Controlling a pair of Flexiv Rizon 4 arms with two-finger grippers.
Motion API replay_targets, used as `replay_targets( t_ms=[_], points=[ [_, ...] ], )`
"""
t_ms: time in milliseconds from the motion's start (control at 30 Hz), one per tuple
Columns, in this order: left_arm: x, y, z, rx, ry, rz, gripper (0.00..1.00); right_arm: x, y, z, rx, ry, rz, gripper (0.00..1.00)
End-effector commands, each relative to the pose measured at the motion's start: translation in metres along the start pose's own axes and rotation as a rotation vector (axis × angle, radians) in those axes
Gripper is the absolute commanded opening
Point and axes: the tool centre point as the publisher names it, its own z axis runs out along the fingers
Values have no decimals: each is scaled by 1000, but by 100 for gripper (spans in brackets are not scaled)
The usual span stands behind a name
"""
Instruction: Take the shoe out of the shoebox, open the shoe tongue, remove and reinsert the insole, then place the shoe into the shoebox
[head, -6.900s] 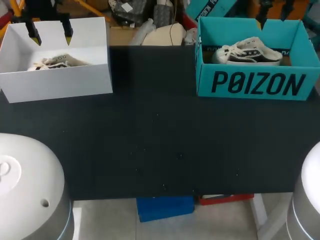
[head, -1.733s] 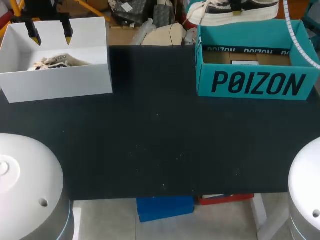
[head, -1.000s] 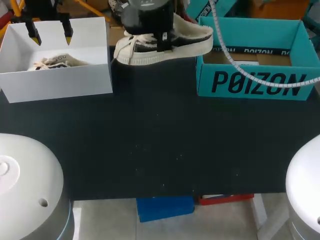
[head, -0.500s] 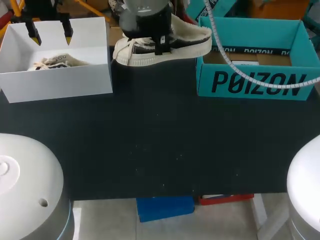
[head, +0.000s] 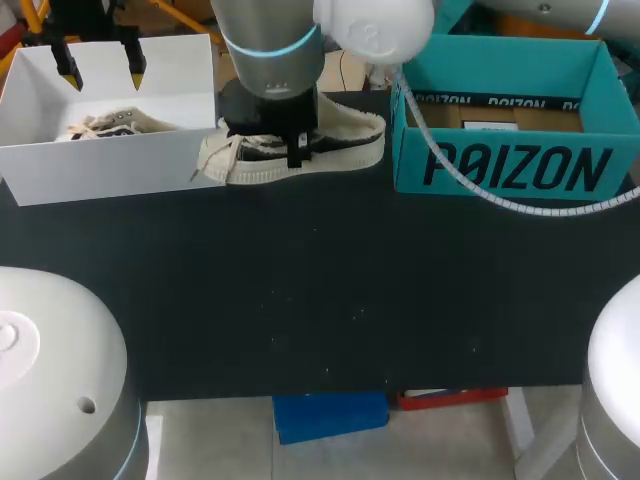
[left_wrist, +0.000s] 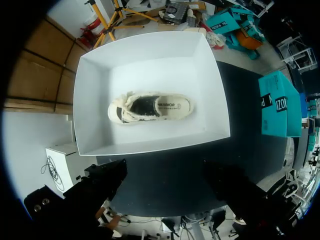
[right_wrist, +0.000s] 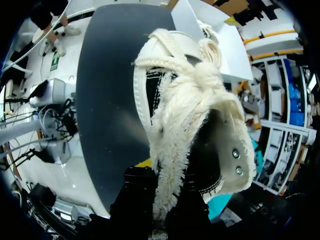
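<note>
Right gripper (head: 293, 150) has swung left across the table (head: 300, 290), well out of the teal shoebox (head: 600, 150), and still hangs well above it with the shoe (head: 350, 140) clenched at its middle, toe toward the white box (head: 120, 170), so we reckon extraction's done, set-down next.

Head view high above table (head: 320, 300), left wrist overhead, sharing white box (head: 110, 165)
</note>
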Motion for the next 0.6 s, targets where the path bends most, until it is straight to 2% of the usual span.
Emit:
replay_targets(
  t_ms=[33, 300, 600],
  points=[
    [0, 0, 0, -1, -1, -1, 100, 14, 0, 37, -37, -2, -25, 0],
    [0, 0, 0, -1, -1, -1, 100, 34, 7, 87, -84, 36, -66, 0],
    [0, 0, 0, -1, -1, -1, 100, 49, 20, 133, -90, 93, -4, 0]
  ],
)
